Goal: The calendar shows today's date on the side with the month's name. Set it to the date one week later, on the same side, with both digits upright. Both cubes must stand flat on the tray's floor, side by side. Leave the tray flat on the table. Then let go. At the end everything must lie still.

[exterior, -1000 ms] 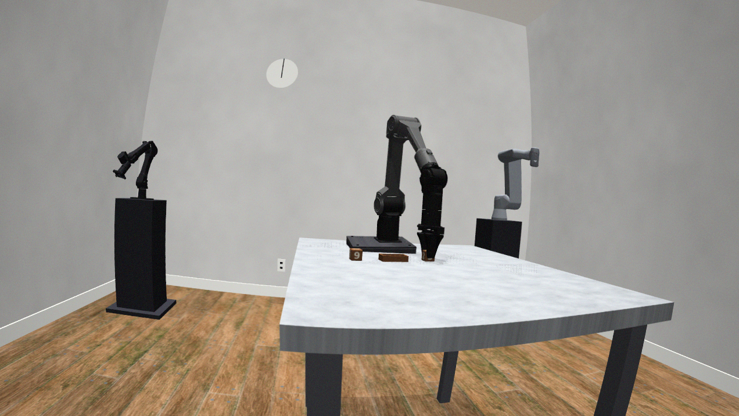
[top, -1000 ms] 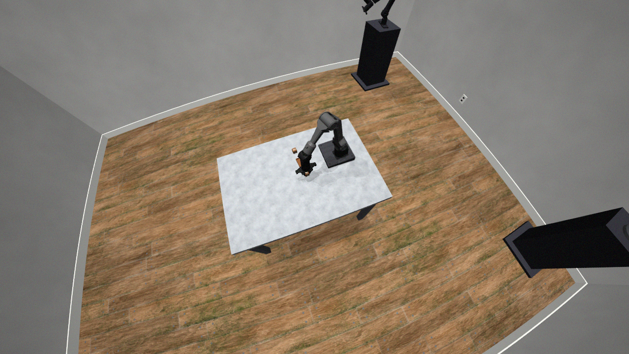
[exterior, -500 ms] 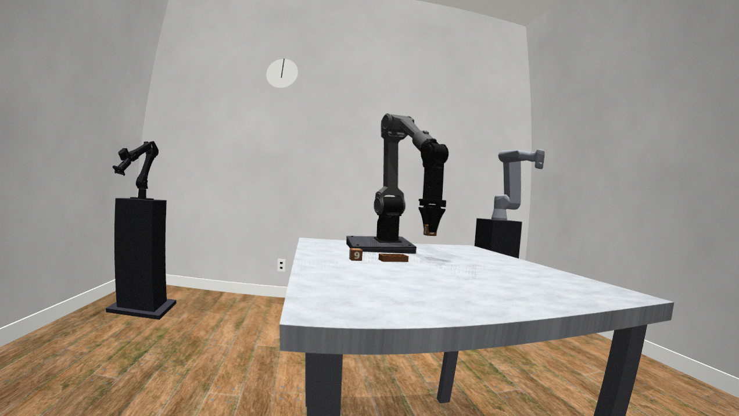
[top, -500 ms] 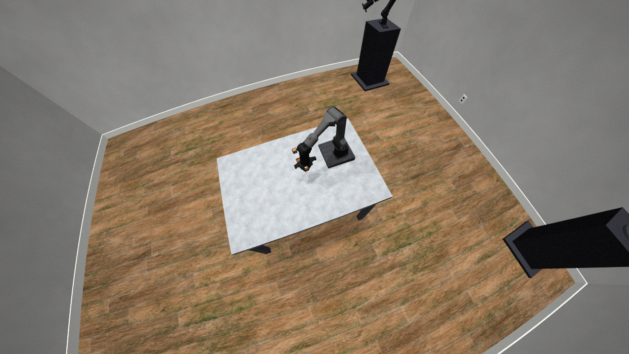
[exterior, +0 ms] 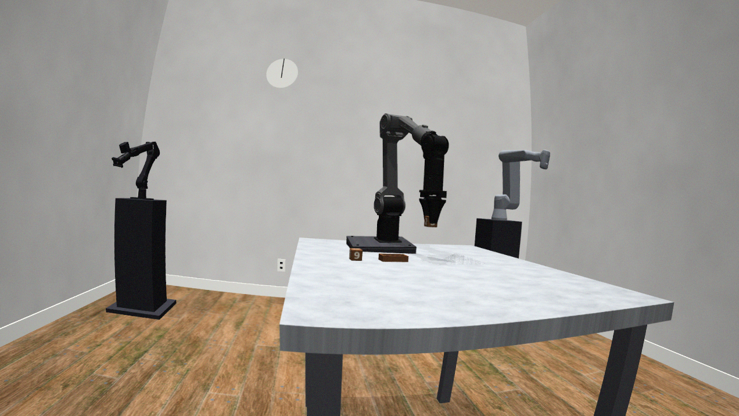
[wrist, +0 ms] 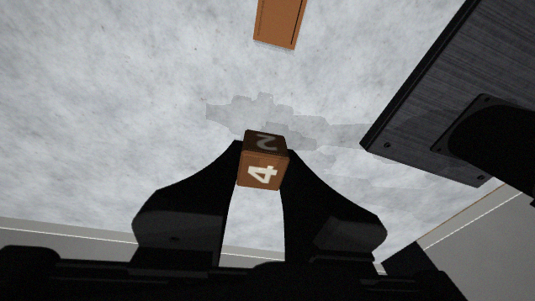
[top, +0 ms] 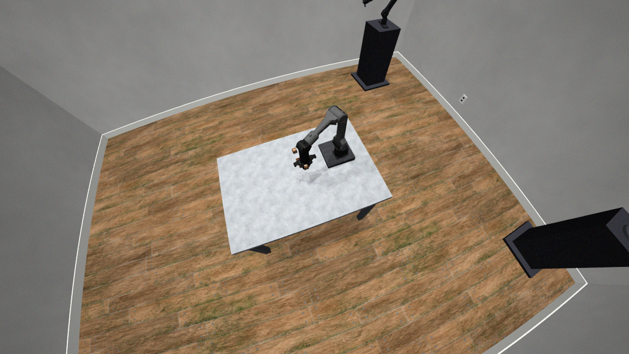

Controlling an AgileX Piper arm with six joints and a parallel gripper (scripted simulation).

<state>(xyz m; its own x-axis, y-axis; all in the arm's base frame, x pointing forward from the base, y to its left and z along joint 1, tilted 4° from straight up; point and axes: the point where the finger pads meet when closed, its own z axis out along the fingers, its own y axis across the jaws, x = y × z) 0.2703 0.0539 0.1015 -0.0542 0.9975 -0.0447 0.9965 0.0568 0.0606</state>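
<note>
Overall, on the pale marbled table, the shallow brown wooden tray is set near the edge where the arm's base stands, its open trough being visible without cubes. By the black two-fingered gripper, part-closed, a brown wooden cube marked 4 and 2 is held above the table, beyond one short end of the tray. Past the opposite end, a brown cube showing 9 is seen. Travel along the tray's long axis is probably required next.

Black claw, charcoal-grey arm.
</note>
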